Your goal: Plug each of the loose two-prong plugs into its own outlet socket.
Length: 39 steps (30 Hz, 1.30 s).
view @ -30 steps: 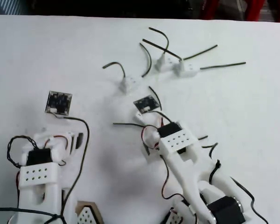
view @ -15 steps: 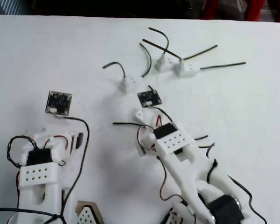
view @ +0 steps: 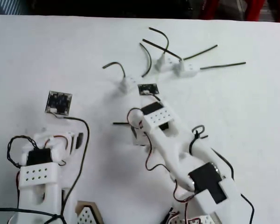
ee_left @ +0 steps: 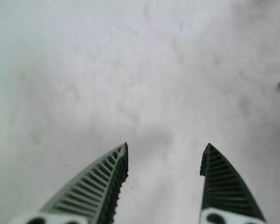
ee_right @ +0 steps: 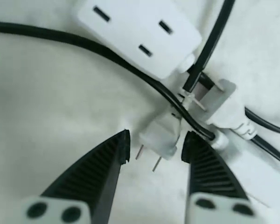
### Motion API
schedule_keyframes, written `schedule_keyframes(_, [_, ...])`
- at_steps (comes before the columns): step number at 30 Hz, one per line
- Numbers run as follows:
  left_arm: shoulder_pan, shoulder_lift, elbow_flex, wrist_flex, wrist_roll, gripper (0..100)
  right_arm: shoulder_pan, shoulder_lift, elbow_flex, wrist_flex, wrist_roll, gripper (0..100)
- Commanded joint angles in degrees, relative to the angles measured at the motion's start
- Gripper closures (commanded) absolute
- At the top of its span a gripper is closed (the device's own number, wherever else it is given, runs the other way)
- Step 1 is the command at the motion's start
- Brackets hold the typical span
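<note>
The right gripper (ee_right: 156, 136) holds its ribbed black fingers (ee_right: 105, 163) apart on either side of a small white two-prong plug (ee_right: 161, 139), which lies flat with its thin metal prongs bare. A glossy black cord (ee_right: 84, 44) crosses the plug's back end. A second plug (ee_right: 224, 109) lies just beside it, and a smooth white outlet block (ee_right: 135, 28) with slot sockets is near. The left gripper (ee_left: 166, 145) has its serrated fingers apart over the matte white table (ee_left: 130, 70).

On the table (view: 32, 51), a plug (ee_right: 161, 140) lies between the right gripper's (ee_right: 156, 136) spread fingers, with an outlet (ee_right: 140, 32) just beyond and a second plug (ee_right: 224, 107) beside it.
</note>
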Motion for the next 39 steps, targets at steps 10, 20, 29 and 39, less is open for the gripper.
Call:
schedule_keyframes(10, [-0.40, -1.01, 0.09, -1.14, 0.26, 75, 0.66, 5.76, -4.40, 0.84, 0.00, 89.6])
schedule_keyframes(20, [-0.40, -1.01, 0.09, -1.14, 0.26, 75, 0.57, 6.90, -4.40, 0.84, -0.18, 88.3])
schedule_keyframes(29, [-0.40, -1.01, 0.09, -1.14, 0.26, 75, 0.75, 6.90, -4.40, 0.84, 0.09, 96.5])
schedule_keyframes(39, [-0.40, -1.01, 0.09, -1.14, 0.26, 75, 4.09, 5.76, -5.01, 5.14, 12.66, 98.0])
